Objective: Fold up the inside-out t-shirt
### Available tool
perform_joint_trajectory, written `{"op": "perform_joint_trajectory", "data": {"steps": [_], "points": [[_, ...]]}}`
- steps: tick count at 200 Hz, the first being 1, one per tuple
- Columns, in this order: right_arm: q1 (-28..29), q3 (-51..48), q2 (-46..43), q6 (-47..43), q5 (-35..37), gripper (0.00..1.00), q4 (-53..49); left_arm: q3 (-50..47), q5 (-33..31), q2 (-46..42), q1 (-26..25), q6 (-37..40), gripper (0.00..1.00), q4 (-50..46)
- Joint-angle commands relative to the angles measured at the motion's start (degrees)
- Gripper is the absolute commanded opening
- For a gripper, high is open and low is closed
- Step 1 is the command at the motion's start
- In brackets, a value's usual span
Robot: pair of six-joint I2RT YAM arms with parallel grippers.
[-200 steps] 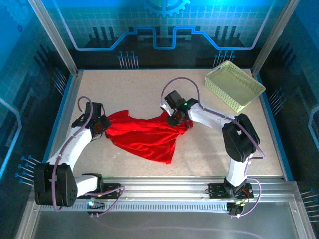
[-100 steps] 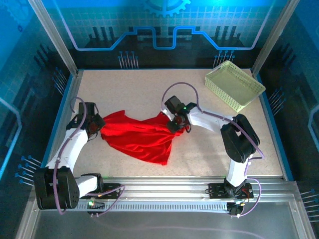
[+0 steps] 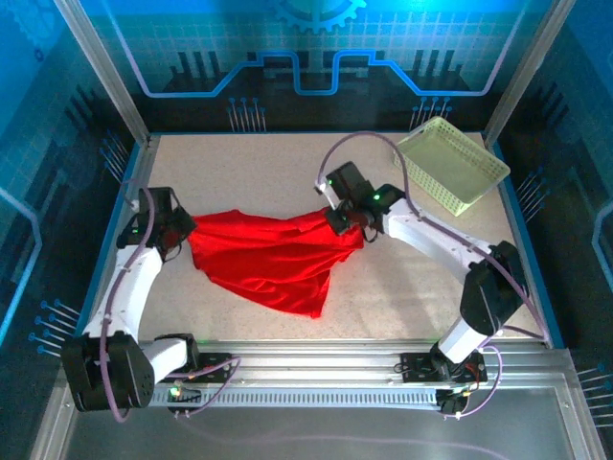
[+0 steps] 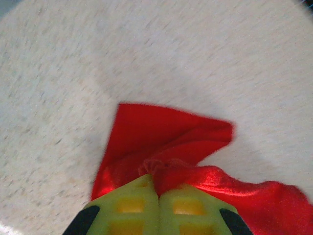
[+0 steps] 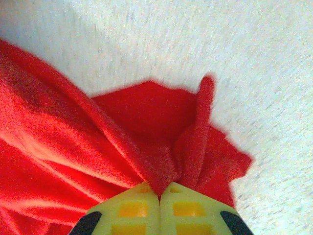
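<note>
T-shirt (image 3: 273, 264) ends between both arms' fingers (image 4: 128, 208)

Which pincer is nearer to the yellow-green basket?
Right. The right pincer grips the red t-shirt left of the basket; the left pincer grips the shirt's other end near the table left edge.

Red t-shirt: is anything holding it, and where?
Both grippers hold the red t-shirt: left gripper pinches bunched cloth at its left end, right gripper at its right end.

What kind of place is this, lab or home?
Probably a robot test cell, not a home: aluminium frame with blue printed panels, speckled table, left gripper and right gripper each clamping a red t-shirt, basket far right.
</note>
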Motion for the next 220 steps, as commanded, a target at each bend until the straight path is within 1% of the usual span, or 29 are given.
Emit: {"op": "perform_joint_trajectory", "data": {"steps": [1, 16, 37, 51, 66, 84, 99, 109, 122, 132, 142, 157, 173, 180, 188, 198, 207, 209, 220], "points": [[-0.16, 9.1, -3.65, 0.31, 2.79, 0.0, -1.52, 9.58, 3.09, -3.93, 0.69, -1.2, 0.0, 1.95], [-0.25, 15.93, -2.85, -0.3, 2.46, 0.0, -2.6, 15.62, 3.44, -3.9, 0.69, -0.7, 0.0, 1.79], [-0.67, 25.7, 0.03, -1.44, 1.62, 0.0, -2.38, 26.66, 2.59, -1.72, 0.96, 1.32, 0.0, 0.84], [-1.65, 32.19, 3.47, -1.48, -1.44, 0.0, -1.79, 35.02, -0.17, 0.4, 2.24, 2.1, 0.0, -2.02], [-2.27, 41.2, 8.91, -1.46, -5.24, 0.0, -2.1, 42.61, -0.11, 2.52, 5.14, 2.89, 0.0, -2.32], [-2.27, 53.58, 17.31, -1.74, -9.13, 0.0, -4.05, 54.71, 3.13, 6.86, 9.17, 4.61, 0.0, -5.33], [-2.51, 65.3, 24.83, -1.14, -11.44, 0.0, -6.65, 65.88, 6.83, 10.39, 10.78, 7.37, 0.0, -8.83], [-2.54, 71.86, 29.54, -0.91, -12.18, 0.0, -8.02, 70.63, 9.12, 10.8, 10.8, 8.8, 0.0, -9.89], [-2.74, 77.56, 33.73, -0.37, -13.15, 0.0, -8.19, 73.01, 14.2, 9.84, 10.8, 8.84, 0.0, -9.88], [-3.01, 79.01, 35.33, 0.7, -14.02, 0.0, -7.56, 72.18, 19.25, 8.31, 10.7, 7.83, 0.0, -9.42], [-3.46, 78.23, 35.68, 1.93, -15.28, 0.0, -7.0, 67.99, 24.5, 5.82, 10.48, 6.73, 0.0, -7.78], [-4.01, 73.23, 34.39, 2.54, -15.91, 0.0, -6.0, 57.4, 29.65, 0.25, 8.6, 6.1, 0.0, -4.65], [-4.53, 63.56, 31.37, 2.46, -14.37, 0.0, -4.23, 43.45, 32.52, -6.16, 4.08, 5.88, 0.0, -1.28], [-4.87, 58.33, 29.3, 2.71, -13.94, 0.0, -2.65, 37.2, 33.53, -8.87, 0.85, 5.68, 0.0, 0.62], [-5.67, 50.74, 26.76, 3.43, -14.19, 0.0, 0.16, 30.44, 33.24, -11.25, -3.37, 5.23, 0.0, 2.49], [-7.33, 41.0, 22.94, 5.12, -15.84, 0.0, 4.64, 22.85, 31.46, -13.28, -11.1, 5.39, 0.0, 4.05], [-9.26, 33.14, 20.11, 7.05, -17.93, 0.0, 8.49, 17.12, 28.11, -14.2, -18.44, 5.42, 0.0, 5.53], [-9.75, 31.36, 19.56, 7.53, -18.77, 0.01, 9.12, 15.86, 27.42, -14.26, -19.71, 5.47, 0.0, 5.85], [-12.27, 24.22, 17.4, 9.2, -22.18, 0.07, 11.78, 9.84, 21.91, -13.89, -30.35, 6.54, 0.0, 7.2]]}}
